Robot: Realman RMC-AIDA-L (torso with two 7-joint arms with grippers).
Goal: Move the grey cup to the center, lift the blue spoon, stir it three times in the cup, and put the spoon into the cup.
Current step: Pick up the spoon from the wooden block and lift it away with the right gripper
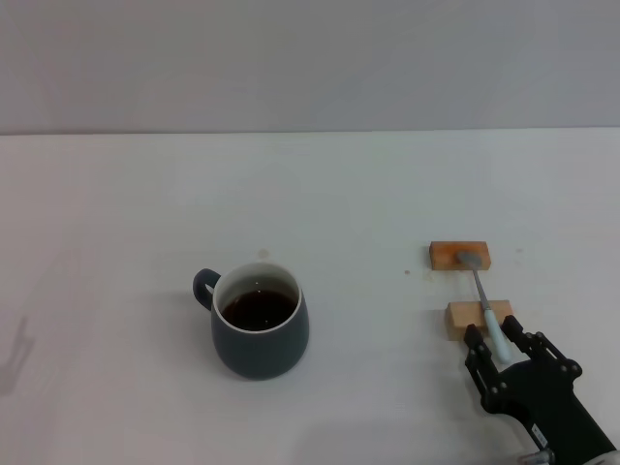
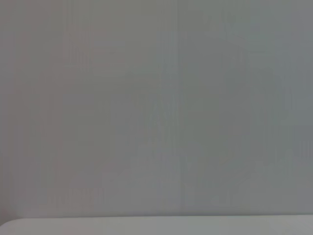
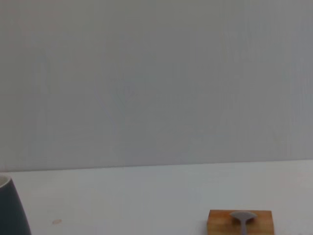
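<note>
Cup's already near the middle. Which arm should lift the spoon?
Right. The right gripper straddles the blue spoon handle where it rests on the wooden blocks. The left arm is out of sight.

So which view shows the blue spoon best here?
The head view: the blue spoon lies whole across two wooden blocks, with the right gripper at its handle. The right wrist view shows only its bowl on one block; the left wrist view shows none of it.
</note>
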